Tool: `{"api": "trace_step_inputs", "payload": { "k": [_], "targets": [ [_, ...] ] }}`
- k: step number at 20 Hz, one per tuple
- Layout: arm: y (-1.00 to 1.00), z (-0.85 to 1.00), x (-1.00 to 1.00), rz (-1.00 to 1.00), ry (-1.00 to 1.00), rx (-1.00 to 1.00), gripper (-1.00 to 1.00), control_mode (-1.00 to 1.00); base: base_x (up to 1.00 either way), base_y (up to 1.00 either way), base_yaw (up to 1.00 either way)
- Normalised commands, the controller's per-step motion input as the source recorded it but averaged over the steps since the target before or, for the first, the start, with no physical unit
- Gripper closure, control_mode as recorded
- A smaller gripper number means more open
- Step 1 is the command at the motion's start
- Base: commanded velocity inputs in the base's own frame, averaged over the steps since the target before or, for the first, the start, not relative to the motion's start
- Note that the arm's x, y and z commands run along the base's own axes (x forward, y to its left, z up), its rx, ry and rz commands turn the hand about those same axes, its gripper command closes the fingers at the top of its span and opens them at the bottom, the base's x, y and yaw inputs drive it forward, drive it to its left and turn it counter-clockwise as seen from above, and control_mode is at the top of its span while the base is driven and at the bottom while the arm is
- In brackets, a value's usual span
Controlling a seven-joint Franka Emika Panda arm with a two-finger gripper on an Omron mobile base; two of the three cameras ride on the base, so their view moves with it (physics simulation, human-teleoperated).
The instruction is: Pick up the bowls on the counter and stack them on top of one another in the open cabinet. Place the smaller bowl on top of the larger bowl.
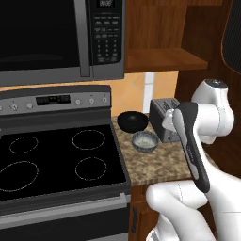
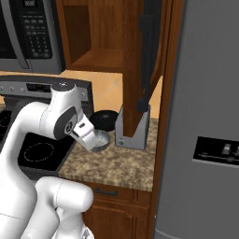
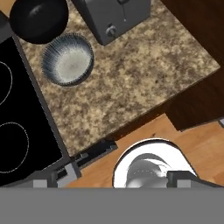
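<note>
the cabinet hangs open above the counter, its shelf bare, right of the microwave. both bowls sit on the counter below it, so nothing is stacked yet.

taking the toaster as the marker: the black bowl sits just beside it on the stove side, near the back wall. the grey bowl sits in front of the black one, nearer the counter's edge, and the two look almost touching.

what worries me is that closeness. reaching for the black bowl first, a finger could knock the grey one toward the stove or off the front edge; the toaster crowds the other side too. i'd also guess the glossy black rim could slip in a pinch, and lifting it up to the shelf risks clipping the cabinet's lip.

the gripper hangs high above the counter's front edge, jaws spread wide, holding nothing and touching nothing.
</note>
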Motion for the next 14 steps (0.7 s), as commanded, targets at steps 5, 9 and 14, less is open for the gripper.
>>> {"api": "trace_step_inputs", "payload": {
  "k": [5,9,14],
  "targets": [
    [0.00,-0.23,0.29,-0.02,0.13,0.07,-1.00,-1.00,0.00,0.00,0.00],
    [0.00,-0.23,0.32,-0.03,0.06,0.00,-1.00,-1.00,0.00,0.00,0.00],
    [0.00,-0.39,0.28,-0.03,0.00,0.00,-1.00,-1.00,0.00,0.00,0.00]
  ]
}}
